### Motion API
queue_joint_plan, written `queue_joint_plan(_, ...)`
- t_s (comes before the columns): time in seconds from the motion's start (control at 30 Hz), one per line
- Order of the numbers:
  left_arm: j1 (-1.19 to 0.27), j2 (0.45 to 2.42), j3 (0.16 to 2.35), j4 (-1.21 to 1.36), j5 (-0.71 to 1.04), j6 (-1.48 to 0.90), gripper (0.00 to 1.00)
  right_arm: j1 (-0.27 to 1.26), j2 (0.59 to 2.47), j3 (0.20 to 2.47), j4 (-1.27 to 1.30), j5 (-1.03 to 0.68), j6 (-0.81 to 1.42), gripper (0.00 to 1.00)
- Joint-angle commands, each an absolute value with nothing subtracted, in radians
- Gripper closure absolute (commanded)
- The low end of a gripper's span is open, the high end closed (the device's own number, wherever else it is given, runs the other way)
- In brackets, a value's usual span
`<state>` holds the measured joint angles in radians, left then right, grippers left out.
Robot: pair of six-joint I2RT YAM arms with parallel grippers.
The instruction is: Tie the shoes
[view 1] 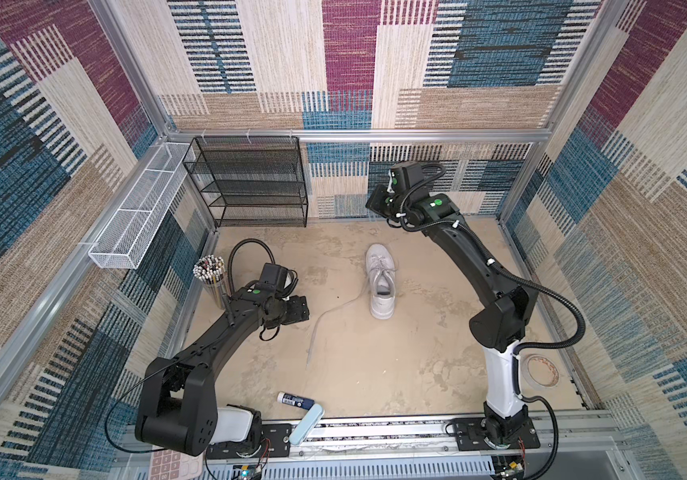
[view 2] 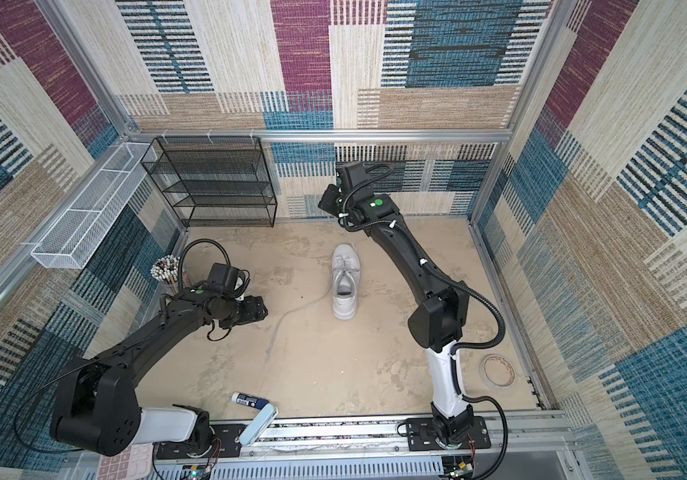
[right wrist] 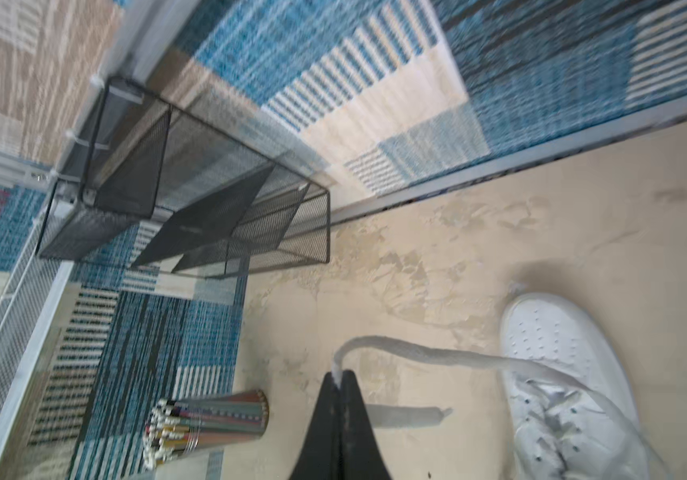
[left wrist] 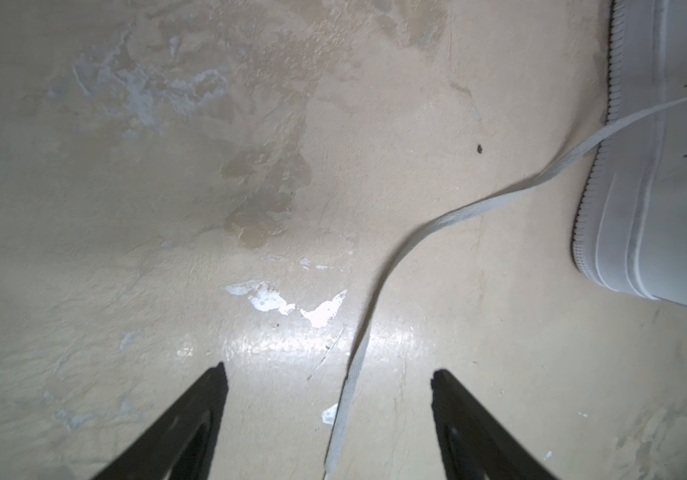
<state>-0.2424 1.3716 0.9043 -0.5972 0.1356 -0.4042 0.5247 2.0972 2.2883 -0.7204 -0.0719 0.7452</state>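
The white shoe (view 1: 381, 286) (view 2: 345, 286) stands on the beige floor in the middle, toe toward the back wall. One lace (view 1: 320, 322) (left wrist: 400, 245) trails off it across the floor to the left. My left gripper (view 1: 299, 311) (left wrist: 328, 372) hovers open over that lace, which runs between the two black fingers (left wrist: 208, 399) untouched. My right gripper (view 1: 375, 205) (right wrist: 339, 376) is raised near the back wall, shut on the end of the other lace (right wrist: 437, 355), which stretches from its tips back to the shoe (right wrist: 562, 374).
A black mesh rack (view 1: 250, 183) stands at the back left, with a white mesh basket (view 1: 138, 216) on the left wall and a pencil cup (view 1: 210, 276) behind the left arm. A tape roll (view 1: 543, 372), a glue stick (view 1: 295, 401) and a light blue case (view 1: 306, 424) lie near the front rail.
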Motion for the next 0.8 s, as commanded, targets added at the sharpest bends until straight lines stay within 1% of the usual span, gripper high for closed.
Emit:
queue_joint_plan(0.0, -0.242, 1.366, 0.896, -0.607, 0.126, -0.397, 0.19, 0.558, 2.134, 2.296, -0.677, -0.126, 0.776, 1.0)
queue_joint_plan(0.17, -0.242, 1.356, 0.884, -0.608, 0.127, -0.402, 0.19, 0.611, 2.206, 2.288, -0.657, -0.152, 0.807, 1.0)
queue_joint_plan(0.33, -0.242, 1.352, 0.873, -0.608, 0.136, -0.41, 0.19, 0.659, 2.253, 2.195, -0.57, -0.171, 0.861, 1.0)
queue_joint_plan(0.5, -0.242, 1.332, 0.849, -0.612, 0.121, -0.422, 0.2, 0.677, 2.356, 2.246, -0.572, -0.179, 0.867, 1.0)
queue_joint_plan(0.53, -0.241, 1.331, 0.845, -0.616, 0.117, -0.425, 0.21, 0.676, 2.377, 2.263, -0.58, -0.184, 0.867, 0.98)
queue_joint_plan(0.6, -0.242, 1.341, 0.846, -0.634, 0.104, -0.433, 0.25, 0.678, 2.414, 2.301, -0.599, -0.195, 0.853, 0.86)
queue_joint_plan(0.63, -0.242, 1.347, 0.848, -0.644, 0.098, -0.439, 0.27, 0.677, 2.428, 2.32, -0.617, -0.193, 0.845, 0.7)
queue_joint_plan(0.67, -0.242, 1.355, 0.85, -0.65, 0.097, -0.441, 0.29, 0.678, 2.434, 2.335, -0.631, -0.191, 0.837, 0.58)
queue_joint_plan(0.7, -0.242, 1.363, 0.85, -0.656, 0.098, -0.443, 0.3, 0.677, 2.433, 2.338, -0.637, -0.186, 0.83, 0.5)
queue_joint_plan(0.77, -0.248, 1.379, 0.852, -0.661, 0.093, -0.447, 0.31, 0.677, 2.418, 2.327, -0.642, -0.179, 0.814, 0.39)
